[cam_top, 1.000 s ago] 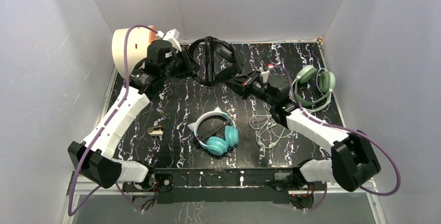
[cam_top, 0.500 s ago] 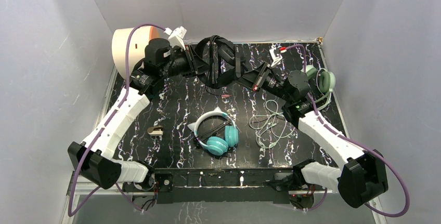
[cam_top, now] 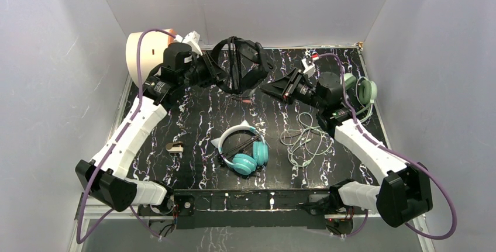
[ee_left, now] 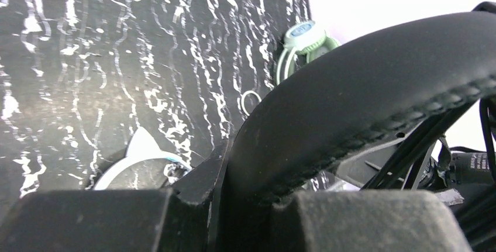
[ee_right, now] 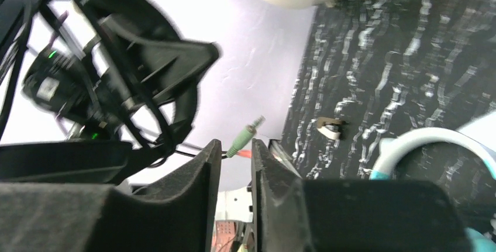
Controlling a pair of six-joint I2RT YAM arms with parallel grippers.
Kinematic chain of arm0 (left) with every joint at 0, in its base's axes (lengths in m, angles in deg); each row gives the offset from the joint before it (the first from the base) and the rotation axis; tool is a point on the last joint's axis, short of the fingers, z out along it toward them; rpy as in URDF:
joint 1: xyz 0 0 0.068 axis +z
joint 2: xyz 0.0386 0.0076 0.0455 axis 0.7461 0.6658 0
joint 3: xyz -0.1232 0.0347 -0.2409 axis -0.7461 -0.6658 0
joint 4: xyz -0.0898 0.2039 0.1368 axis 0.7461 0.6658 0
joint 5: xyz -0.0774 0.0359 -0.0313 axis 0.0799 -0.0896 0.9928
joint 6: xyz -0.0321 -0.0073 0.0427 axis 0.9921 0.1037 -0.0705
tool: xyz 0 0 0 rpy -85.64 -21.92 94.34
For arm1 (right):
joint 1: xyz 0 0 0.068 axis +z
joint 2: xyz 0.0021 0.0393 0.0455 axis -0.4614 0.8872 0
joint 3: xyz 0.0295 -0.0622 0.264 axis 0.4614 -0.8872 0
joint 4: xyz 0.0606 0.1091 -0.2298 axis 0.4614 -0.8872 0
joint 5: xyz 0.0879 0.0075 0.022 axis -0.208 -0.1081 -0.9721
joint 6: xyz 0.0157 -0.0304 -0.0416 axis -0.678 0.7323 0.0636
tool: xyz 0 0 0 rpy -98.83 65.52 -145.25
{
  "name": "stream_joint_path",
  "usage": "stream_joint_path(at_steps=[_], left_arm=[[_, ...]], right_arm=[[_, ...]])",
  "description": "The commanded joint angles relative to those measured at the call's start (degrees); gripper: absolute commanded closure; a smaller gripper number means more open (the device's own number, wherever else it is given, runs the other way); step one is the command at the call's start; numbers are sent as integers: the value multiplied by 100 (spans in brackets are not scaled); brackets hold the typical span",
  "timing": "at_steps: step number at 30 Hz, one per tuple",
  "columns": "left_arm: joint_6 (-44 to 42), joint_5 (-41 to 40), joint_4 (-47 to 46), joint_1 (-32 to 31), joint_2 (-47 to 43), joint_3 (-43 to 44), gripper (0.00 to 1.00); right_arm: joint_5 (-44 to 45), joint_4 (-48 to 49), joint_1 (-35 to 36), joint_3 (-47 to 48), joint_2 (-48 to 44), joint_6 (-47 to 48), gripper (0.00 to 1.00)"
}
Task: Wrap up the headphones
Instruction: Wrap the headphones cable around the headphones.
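Black headset [cam_top: 237, 68] sits upper centre in the top view; that and the left wrist view show the left gripper [ee_left: 251, 189] clamped on its band. Right wrist view shows the right gripper [ee_right: 234, 152] slightly parted, empty, a blurred plug [ee_right: 245, 135] just beyond; teal headset [ee_right: 421, 141] cut off.

Noted matte black bench [cam_top: 199, 117] with white marble veining, at centre. Closed in by plain pale grey walls [cam_top: 245, 0] at 9, 12 and 3 o'clock. Lit evenly and softly; faint shadows.
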Motion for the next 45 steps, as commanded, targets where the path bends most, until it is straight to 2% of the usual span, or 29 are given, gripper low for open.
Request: stream_joint_path(at_steps=[1, 3, 6, 8, 13, 17, 21, 22, 25, 31, 41, 43, 45], left_arm=[[-197, -1001, -16, 53, -424, 256, 100], [-378, -1357, -38, 53, -372, 275, 100], [-607, -1725, -101, 53, -280, 343, 100], [-713, -1921, -162, 53, -231, 365, 100], [-824, -2234, -273, 49, -122, 387, 100], [-786, -2240, -376, 53, -108, 306, 100], [-697, -2166, -483, 52, -149, 161, 100], [-684, -2141, -506, 53, -158, 138, 100], [-674, -2076, -523, 53, -161, 90, 100], [-732, -2078, -523, 53, -234, -25, 100], [-578, -2409, -528, 52, -330, -153, 100], [-519, -2388, -564, 53, -348, -178, 100], [-519, -2374, -560, 53, -336, -181, 100]], right_arm=[[577, -1298, -116, 612, 215, -354, 63], [634, -1673, -113, 731, 320, -630, 53], [611, -1495, -6, 587, 395, -1480, 40], [734, -1558, 255, 545, 445, -2157, 27], [1241, -1185, 916, 419, 587, -3471, 8], [1433, -391, 1224, 330, 1007, -4202, 7], [1644, -103, 1532, 549, 1461, -4549, 10], [1733, 31, 1606, 529, 1542, -4685, 12], [2006, 642, 1712, 475, 1761, -4914, 24], [2175, 620, 1791, 653, 1900, -4912, 27], [2750, 222, 1950, 534, 1487, -4834, 31], [2817, 247, 1949, 574, 1518, -4866, 38], [2802, 254, 1978, 707, 1608, -4868, 40]])
